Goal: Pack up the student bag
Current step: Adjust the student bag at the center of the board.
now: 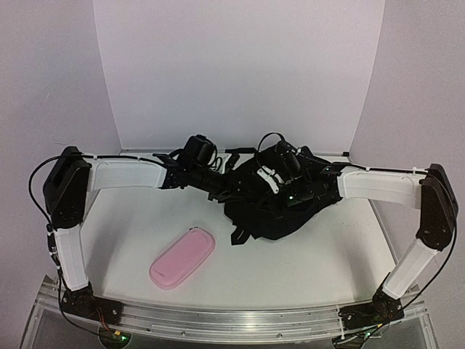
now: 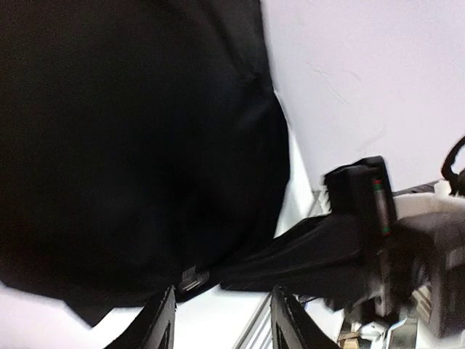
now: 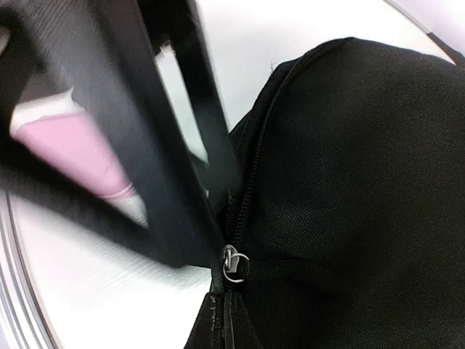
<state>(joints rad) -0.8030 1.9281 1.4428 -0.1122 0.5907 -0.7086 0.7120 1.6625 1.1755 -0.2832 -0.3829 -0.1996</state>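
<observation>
Two end effectors are at the student bag (image 1: 270,217), slumped far-centre on the tabletop (image 1: 312,262); the left end effector (image 2: 221,320) stands apart beside its fabric. The right end effector (image 3: 227,323) is pressed together by the zip pull (image 3: 234,263).

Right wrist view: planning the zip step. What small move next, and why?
Probably pull the shut right gripper, pinched at the metal zip pull, along the track: the large black fabric student bag looks zipped, and the pink oblong pencil case lies outside.

Bag behind, case in front.
Student bag (image 1: 270,214) on table (image 1: 327,262), back, right of centre; pencil case (image 1: 182,258) lies left and nearer, apart.
</observation>
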